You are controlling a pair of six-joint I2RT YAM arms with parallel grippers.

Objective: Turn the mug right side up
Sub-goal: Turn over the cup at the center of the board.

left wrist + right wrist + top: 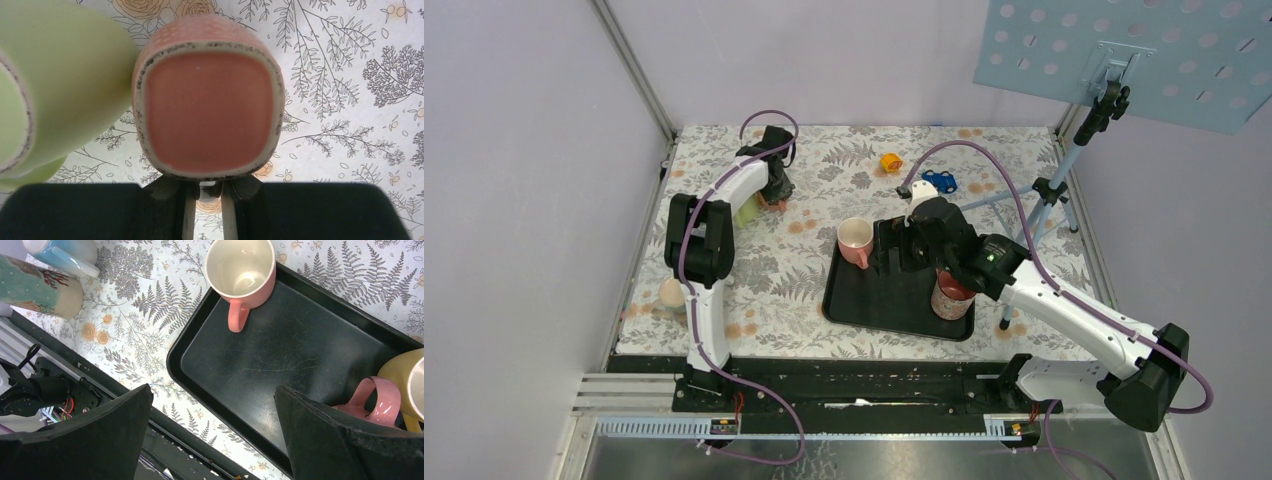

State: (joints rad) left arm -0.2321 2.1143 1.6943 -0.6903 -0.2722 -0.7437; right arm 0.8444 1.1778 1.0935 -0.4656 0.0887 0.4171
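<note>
The salmon mug (775, 203) stands far left on the table (844, 160) beside a green mug (746, 211), under the left gripper (774, 188); its wrist view faces the likely base and we cannot tell whether it grips, so we should clamp the wall before rolling; the right gripper (212, 387) hangs spread above the tray (300, 340).

The counter (824, 190), covered in a fern-and-flower print, carries a black tray (874, 300) just toward 5 o'clock of its middle. At 10 o'clock a salmon mug (207, 105) shows its base upward, with a pale green mug (65, 70) just beside it. Near the 8 o'clock edge are a teal cup (40, 287) and a light blue cup (65, 255), close together. A small orange piece (891, 161) lies at 12 o'clock and a blue one (940, 181) at 1 o'clock. A tripod stand (1051, 188) rests its legs at 2 o'clock.
</note>
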